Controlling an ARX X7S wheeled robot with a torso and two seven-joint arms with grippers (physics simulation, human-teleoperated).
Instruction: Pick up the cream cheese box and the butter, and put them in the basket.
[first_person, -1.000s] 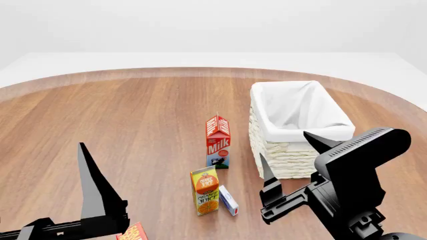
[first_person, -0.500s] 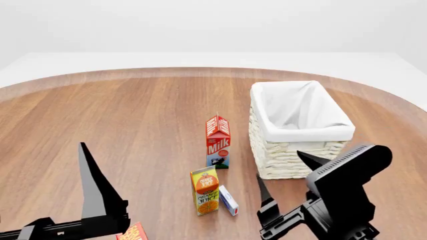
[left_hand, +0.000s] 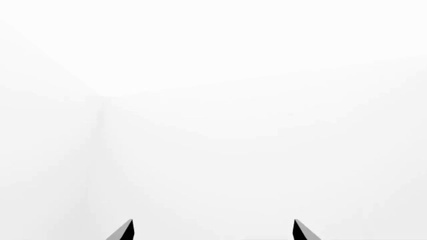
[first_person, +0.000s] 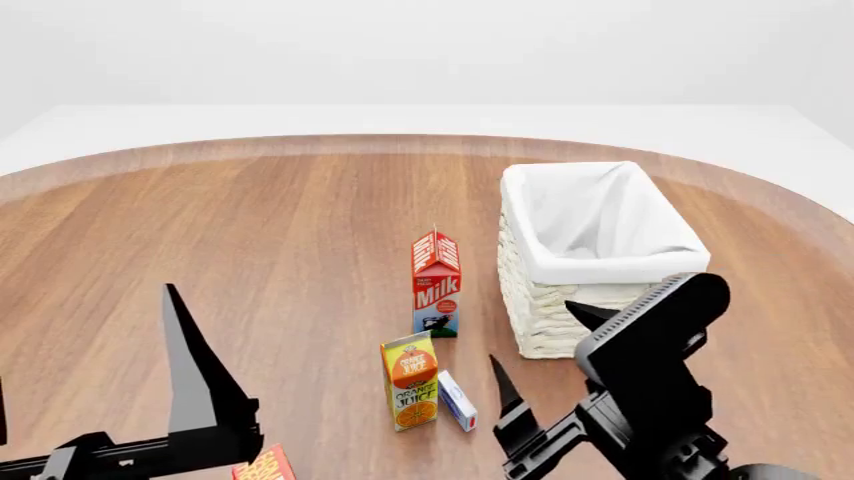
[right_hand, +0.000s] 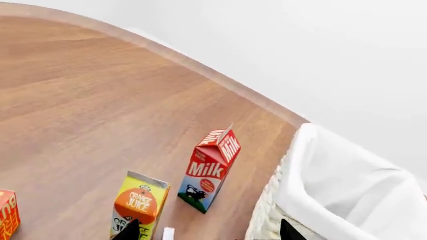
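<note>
Cream cheese box (first_person: 458, 401) just left of wide right gripper (first_person: 545, 354); left gripper (left_hand: 212, 231) wide, nothing held; basket (first_person: 577, 305) lined.

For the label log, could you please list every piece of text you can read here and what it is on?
"Milk": red milk carton, front panel and slanted top.
"ORANGE JUICE": orange juice carton, front panel.
Butter box: yellow lettering, cut off, unreadable.
Cream cheese box: print too small to read.
Basket: no text.
</note>
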